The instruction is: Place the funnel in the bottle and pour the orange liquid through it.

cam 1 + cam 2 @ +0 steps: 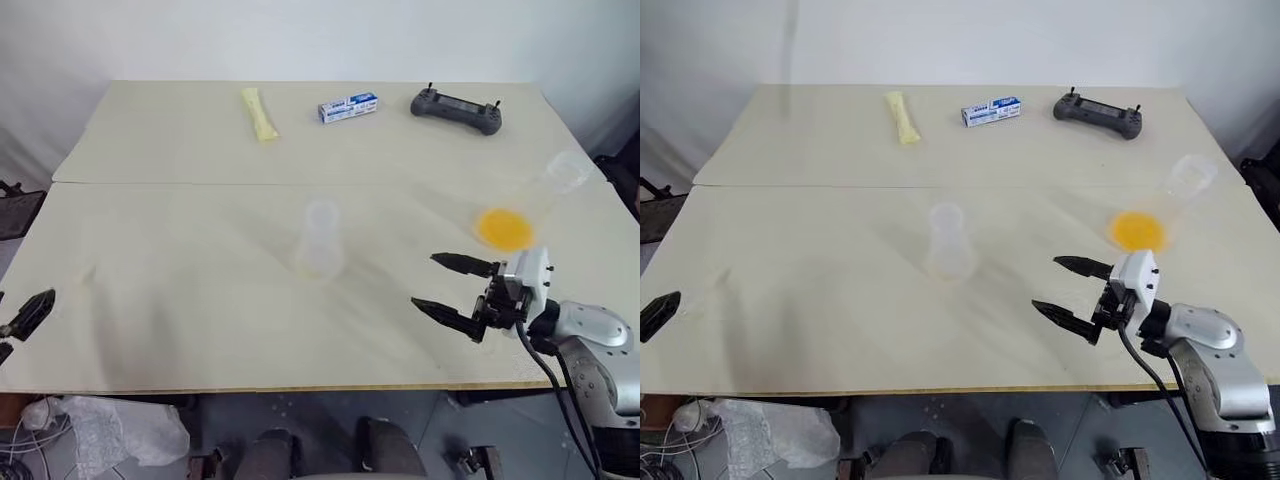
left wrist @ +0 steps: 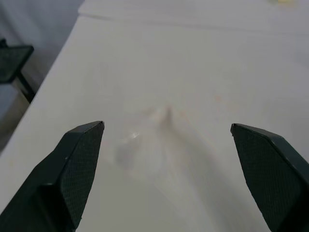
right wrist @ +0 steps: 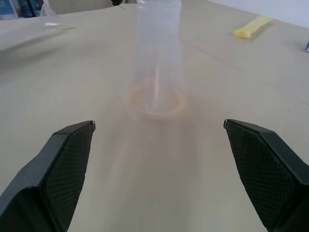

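Approaching stage: right gripper (image 1: pixel 453 283) and left gripper (image 1: pixel 25 315) both spread empty; funnel (image 2: pixel 140 142) lies unseated, needs lifting onto bottle (image 1: pixel 320 240)

My worktop (image 1: pixel 200 330) is a pale cream surface with a seam running across it. Along the far side lie a pale yellow packet (image 1: pixel 260 113), a small blue-and-white box (image 1: pixel 348 107) and a dark handheld controller (image 1: pixel 456 109). Near the middle stands a clear bottle (image 1: pixel 321 240). To my right sits a clear flask (image 1: pixel 535 195), its orange liquid (image 1: pixel 503 228) pooled low. A faint clear funnel (image 2: pixel 145 140) lies near my left edge.
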`<act>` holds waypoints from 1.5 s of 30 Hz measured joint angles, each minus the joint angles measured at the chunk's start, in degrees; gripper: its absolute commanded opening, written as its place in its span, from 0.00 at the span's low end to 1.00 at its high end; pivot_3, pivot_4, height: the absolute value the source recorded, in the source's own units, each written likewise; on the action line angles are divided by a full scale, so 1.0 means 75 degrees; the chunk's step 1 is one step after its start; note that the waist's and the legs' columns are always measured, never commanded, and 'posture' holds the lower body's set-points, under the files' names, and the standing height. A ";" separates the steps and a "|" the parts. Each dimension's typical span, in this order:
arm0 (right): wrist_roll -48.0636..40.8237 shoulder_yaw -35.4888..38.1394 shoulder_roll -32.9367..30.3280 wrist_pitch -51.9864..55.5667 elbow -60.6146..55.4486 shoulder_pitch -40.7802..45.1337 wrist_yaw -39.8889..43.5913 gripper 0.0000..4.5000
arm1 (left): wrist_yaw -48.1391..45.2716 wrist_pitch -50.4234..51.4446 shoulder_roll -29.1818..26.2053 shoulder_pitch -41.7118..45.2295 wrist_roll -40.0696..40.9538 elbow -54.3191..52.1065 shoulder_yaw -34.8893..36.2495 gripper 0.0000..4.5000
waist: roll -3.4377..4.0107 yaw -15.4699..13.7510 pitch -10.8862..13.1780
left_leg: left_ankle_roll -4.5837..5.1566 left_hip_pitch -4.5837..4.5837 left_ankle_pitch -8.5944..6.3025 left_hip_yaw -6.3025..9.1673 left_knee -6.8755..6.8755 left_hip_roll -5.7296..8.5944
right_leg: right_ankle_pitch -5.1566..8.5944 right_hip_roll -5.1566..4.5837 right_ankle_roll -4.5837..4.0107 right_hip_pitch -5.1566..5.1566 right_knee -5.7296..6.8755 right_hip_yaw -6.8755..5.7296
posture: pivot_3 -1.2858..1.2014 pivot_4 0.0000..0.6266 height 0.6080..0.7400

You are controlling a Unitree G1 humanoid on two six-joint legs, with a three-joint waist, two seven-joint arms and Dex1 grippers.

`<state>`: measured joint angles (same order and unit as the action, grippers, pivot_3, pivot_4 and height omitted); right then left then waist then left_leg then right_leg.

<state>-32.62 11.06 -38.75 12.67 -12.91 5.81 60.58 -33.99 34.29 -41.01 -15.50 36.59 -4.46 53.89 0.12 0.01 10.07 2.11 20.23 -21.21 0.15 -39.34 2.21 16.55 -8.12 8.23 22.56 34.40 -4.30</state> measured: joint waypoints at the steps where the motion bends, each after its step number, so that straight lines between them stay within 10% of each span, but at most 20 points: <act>1: 0.0000 -0.0052 0.0000 0.0000 0.0037 0.0067 0.0027 1.00 | 0.0007 0.0119 0.0101 -0.0204 0.0070 -0.0167 0.0026 0.99 | 0.0000 -0.0016 0.0000 | 0.0000 0.0000 0.0000 0.0007 0.0000 0.0001 | 0.0000 -0.0002 0.0000 -0.0004 -0.0003 -0.0002 | 0.52 0.24 1.00; 23: 0.0141 -0.0145 0.0001 -0.0034 0.0188 0.0019 0.0133 1.00 | 0.0751 -0.0763 0.0028 0.2075 -0.1025 0.2007 -0.1791 0.99 | 0.0000 0.0002 0.0000 | -0.0002 0.0003 0.0000 0.0006 0.0004 0.0004 | 0.0001 0.0051 -0.0001 0.0002 0.0000 -0.0029 | 0.52 0.24 1.00; 37: 0.0144 0.0077 0.0013 -0.0072 -0.0071 -0.0242 -0.0242 1.00 | -0.0062 -0.0577 -0.0468 0.2864 -0.0972 0.2434 -0.2231 0.04 | 0.0000 0.0002 0.0000 | -0.0003 0.0000 0.0000 0.0003 0.0004 0.0001 | 0.0000 0.0049 0.0000 0.0002 0.0003 -0.0021 | 0.52 0.24 1.00; 45: 0.0153 0.0092 0.0033 -0.0229 -0.0071 -0.0290 -0.0407 1.00 | -0.1307 -0.0556 -0.0978 0.3596 -0.0715 0.2324 -0.2739 0.01 | 0.0000 -0.0027 0.0000 | 0.0000 0.0003 0.0001 0.0011 0.0003 0.0006 | 0.0000 0.0050 0.0000 0.0000 0.0004 -0.0024 | 0.52 0.24 1.00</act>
<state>-31.47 11.75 -38.50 10.96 -13.44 3.63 57.53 -43.79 30.12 -48.35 11.47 31.23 12.97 33.34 0.11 -0.19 10.07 2.11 20.25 -21.20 0.23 -39.31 2.26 16.55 -7.75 8.23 22.56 34.43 -4.48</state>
